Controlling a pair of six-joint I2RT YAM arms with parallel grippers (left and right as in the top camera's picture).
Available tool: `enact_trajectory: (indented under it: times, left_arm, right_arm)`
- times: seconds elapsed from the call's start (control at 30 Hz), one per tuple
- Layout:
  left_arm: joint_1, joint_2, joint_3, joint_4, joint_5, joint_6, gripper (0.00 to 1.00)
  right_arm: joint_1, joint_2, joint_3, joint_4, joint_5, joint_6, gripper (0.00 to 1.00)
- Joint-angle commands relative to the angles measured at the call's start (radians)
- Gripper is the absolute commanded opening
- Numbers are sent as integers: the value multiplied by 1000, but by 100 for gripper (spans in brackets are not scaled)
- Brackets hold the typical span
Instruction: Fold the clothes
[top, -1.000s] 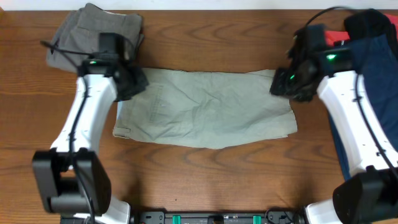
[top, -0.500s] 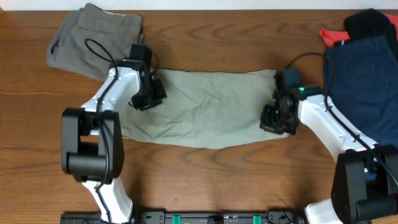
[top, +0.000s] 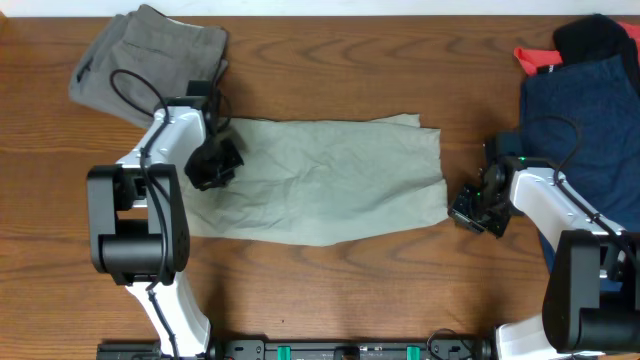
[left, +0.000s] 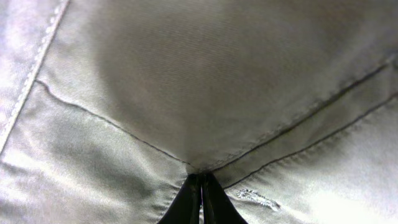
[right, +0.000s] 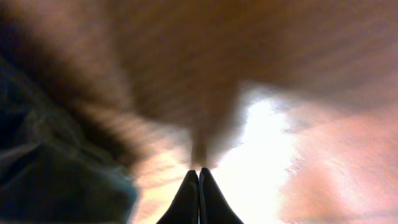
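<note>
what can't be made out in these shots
Right wrist view: motion blur smears the table and a dark cloth; what lies beneath the right gripper is unclear.
Left wrist view: khaki shorts fill the frame; their outline is cut off.
Overhead: navy shorts run off the right edge; the left gripper hides fabric beneath.

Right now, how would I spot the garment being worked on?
Start at the middle of the brown wooden table. Spread flat there are the light khaki-beige cotton shorts. Their neighbours, a grey-olive pair at far left and a dark navy pair at right, are darker.
</note>
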Motion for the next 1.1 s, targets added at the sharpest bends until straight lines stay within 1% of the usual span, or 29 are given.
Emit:
enact_trajectory:
  times: [0.0, 0.07, 0.13, 0.23, 0.3, 0.37, 0.43, 0.47, 0.5, 0.57, 0.63, 0.8, 0.87, 0.97, 1.07]
  left_arm:
    - [23, -3, -15, -14, -83, -13, 6]
    - [22, -25, -15, -18, -83, -13, 6]
    - [19, -46, -15, -16, -82, -13, 6]
    - [18, -60, -15, -6, -70, -13, 6]
    - [18, -60, -15, -3, -63, -17, 6]
    - [18, -60, -15, -3, -63, -18, 7]
    - [18, -60, -15, -3, -63, -18, 8]
    - [18, -60, -15, -3, -63, -17, 11]
    - [18, -60, -15, -3, -63, -17, 13]
    - [18, -60, -15, -3, -63, -17, 13]
    - [18, -60, -15, -3, -64, -17, 13]
    - [18, -60, -15, -3, -64, -17, 13]
    - [18, -60, -15, -3, -64, -16, 13]
    - [18, -60, -15, -5, -65, -11, 13]
    - [19, -60, -15, -10, -75, 2, 11]
  right_arm:
    - [-10, -19, 48, -44, 14, 35, 1]
    - [-2, -49, 97, -86, 4, 34, 1]
    - [14, -84, 150, -97, -31, -7, 1]
    - [60, -113, 226, -64, -126, -86, 1]
    - [97, -113, 251, -44, -133, -87, 2]
    - [138, -105, 253, -14, -133, -93, 6]
    - [175, -80, 253, -3, -134, -93, 7]
    - [192, -62, 253, -1, -135, -93, 7]
    - [206, -43, 253, 0, -141, -93, 7]
    - [237, 8, 253, -1, -153, -92, 5]
    - [265, 63, 252, -13, -156, -82, 1]
    - [281, 174, 252, -43, -155, -74, 1]
    - [272, 206, 252, -62, -132, -74, 1]
    - [261, 227, 252, -108, -45, -66, 1]
    - [240, 223, 252, -177, 75, -10, 1]
